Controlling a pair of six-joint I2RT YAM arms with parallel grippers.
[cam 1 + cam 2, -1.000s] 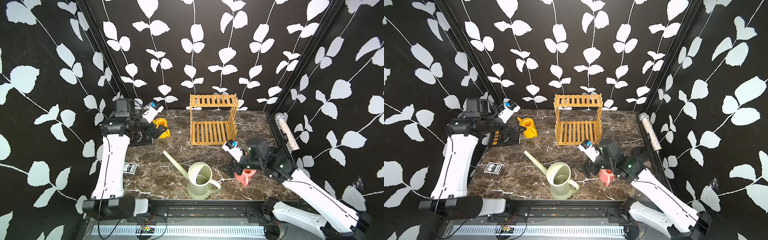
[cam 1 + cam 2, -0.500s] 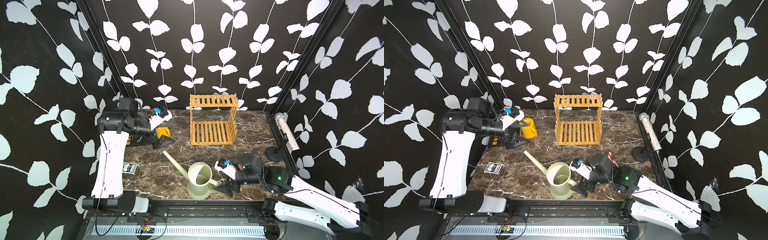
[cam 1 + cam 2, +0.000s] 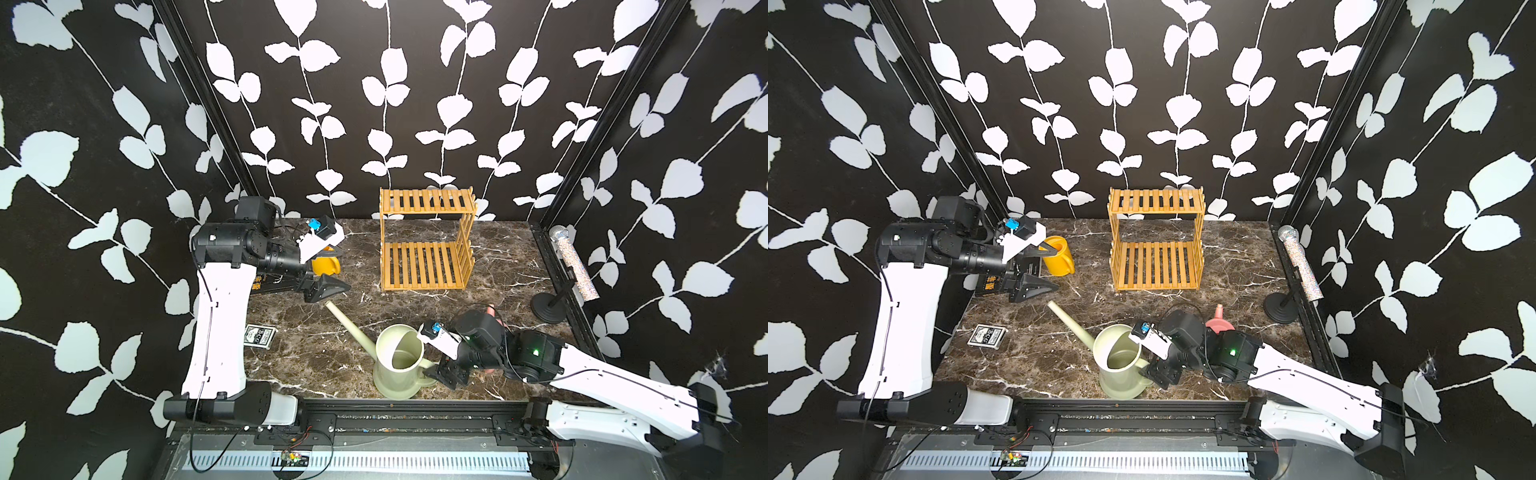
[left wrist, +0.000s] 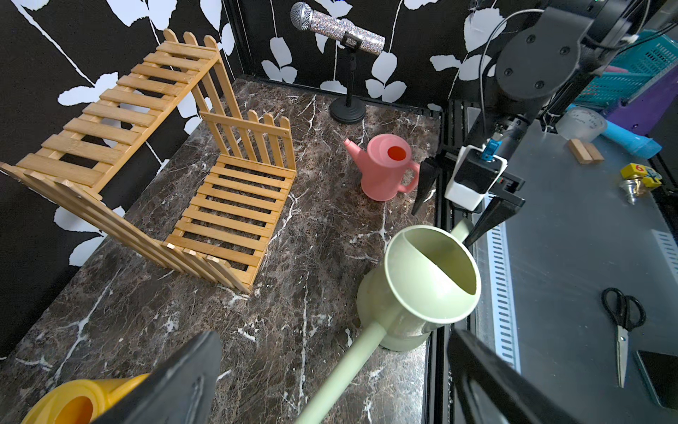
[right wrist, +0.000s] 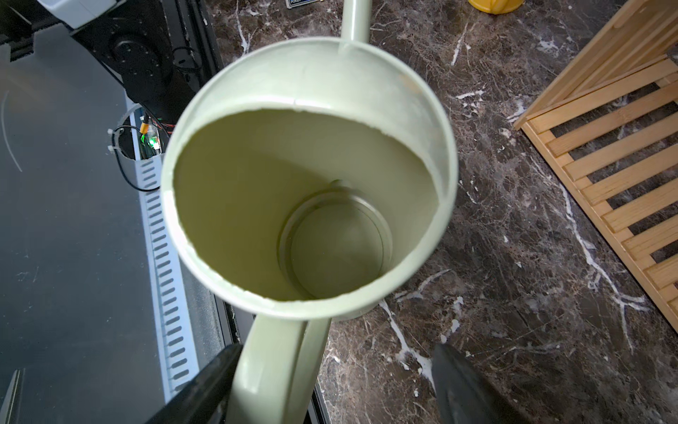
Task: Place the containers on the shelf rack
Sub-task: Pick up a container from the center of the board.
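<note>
My right hand (image 5: 336, 347), spread and not yet clamped, straddles the handle (image 5: 275, 367) of the green watering can (image 5: 308, 176), which stands on the table (image 3: 1225, 270), to carry it to the bare shelf rack (image 3: 1156, 262). My left hand (image 3: 1044, 269) hangs wide apart beside the yellow watering can (image 3: 1059, 262).

pale green can (image 3: 392, 384), yellow can (image 3: 1059, 259), pink can (image 4: 381, 172)
</note>
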